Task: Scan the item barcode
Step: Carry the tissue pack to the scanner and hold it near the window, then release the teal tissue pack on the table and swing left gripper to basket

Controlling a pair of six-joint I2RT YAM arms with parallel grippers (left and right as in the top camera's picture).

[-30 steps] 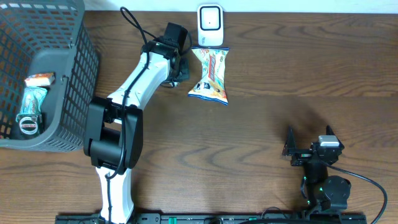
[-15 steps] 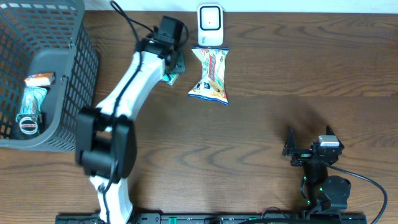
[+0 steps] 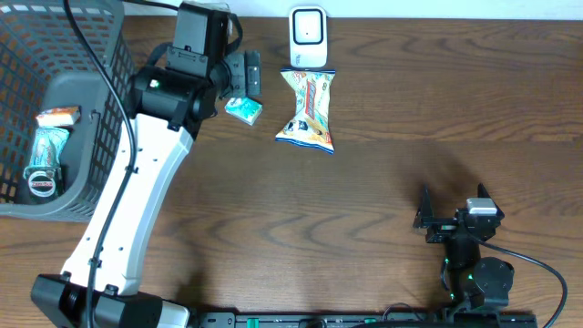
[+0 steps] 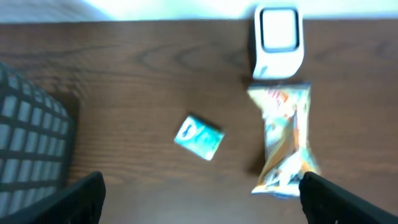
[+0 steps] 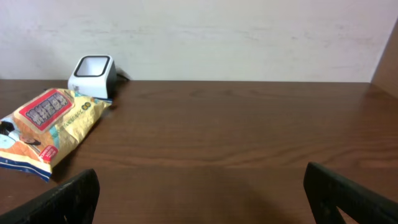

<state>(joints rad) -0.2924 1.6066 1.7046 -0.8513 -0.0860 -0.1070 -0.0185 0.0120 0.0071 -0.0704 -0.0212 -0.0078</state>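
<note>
A small teal box (image 3: 243, 110) lies on the table, left of an orange-and-blue snack bag (image 3: 308, 109). The white barcode scanner (image 3: 308, 37) stands at the far edge, just behind the bag. My left gripper (image 3: 243, 73) hangs open above the table, slightly behind the box and holding nothing. The left wrist view looks down on the box (image 4: 198, 137), the bag (image 4: 285, 140) and the scanner (image 4: 278, 40), with the left gripper (image 4: 202, 199) spread wide. My right gripper (image 3: 453, 210) rests open and empty at the near right. From there, the bag (image 5: 53, 124) and scanner (image 5: 93, 74) show far off.
A grey plastic basket (image 3: 109, 82) stands at the far left with a few packaged items (image 3: 46, 146) inside. Its mesh wall (image 4: 31, 149) shows at the left of the left wrist view. Bare wood stretches between the bag and the right arm.
My left gripper opened, and the teal box still lies on the table. The left arm rose and swung back to the left.
</note>
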